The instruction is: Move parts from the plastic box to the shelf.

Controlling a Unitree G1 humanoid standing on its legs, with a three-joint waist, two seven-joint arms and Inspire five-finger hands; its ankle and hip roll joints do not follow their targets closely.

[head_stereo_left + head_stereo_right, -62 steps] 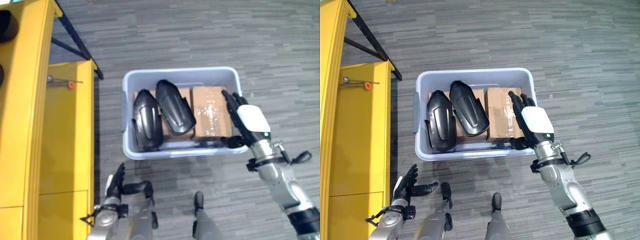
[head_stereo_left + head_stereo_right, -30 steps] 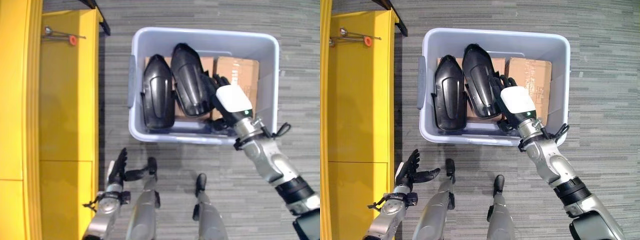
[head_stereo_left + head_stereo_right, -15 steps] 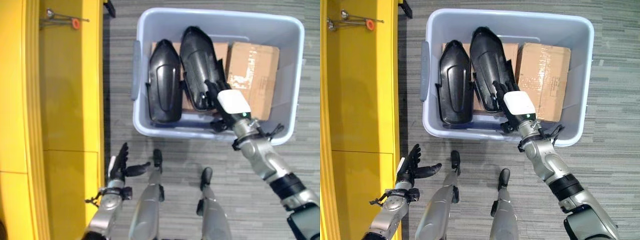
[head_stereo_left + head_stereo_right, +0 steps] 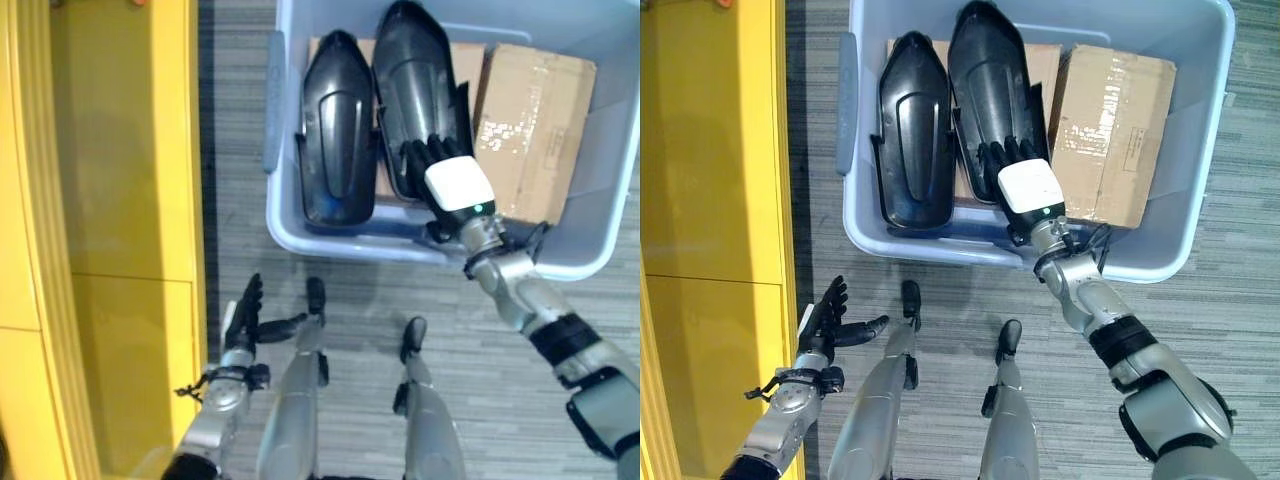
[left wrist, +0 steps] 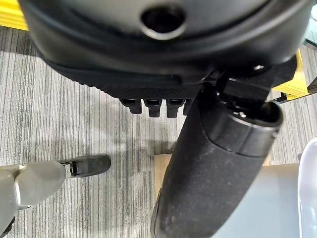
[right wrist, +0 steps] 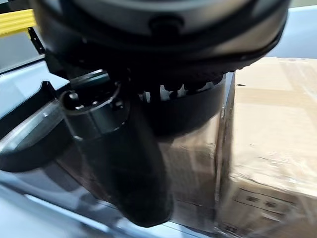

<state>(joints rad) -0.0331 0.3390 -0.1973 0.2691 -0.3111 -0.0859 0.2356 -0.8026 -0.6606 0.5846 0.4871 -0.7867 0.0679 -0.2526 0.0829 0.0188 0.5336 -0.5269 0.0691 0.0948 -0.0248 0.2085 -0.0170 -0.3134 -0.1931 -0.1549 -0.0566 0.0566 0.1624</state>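
Note:
A grey-blue plastic box [image 4: 277,150] stands on the floor and holds two long black moulded parts side by side. The left part [image 4: 338,130] lies free. My right hand [image 4: 456,187], white cover on its back, reaches over the box's near wall, its fingers straight and laid on the near end of the right part [image 4: 412,80]. In the right wrist view the thumb [image 6: 124,163] stands out straight beside a cardboard box [image 6: 267,124]. My left hand [image 4: 240,322] hangs low beside the yellow shelf [image 4: 120,200], fingers spread and holding nothing.
A cardboard box [image 4: 530,120] fills the right side of the plastic box, and another lies under the black parts. The yellow shelf runs along the whole left side. Grey striped carpet [image 4: 1240,300] surrounds the box.
My right hand went left from the cardboard box onto the right black part's near end. The camera has shifted, so the box sits higher and larger. The left hand stays low.

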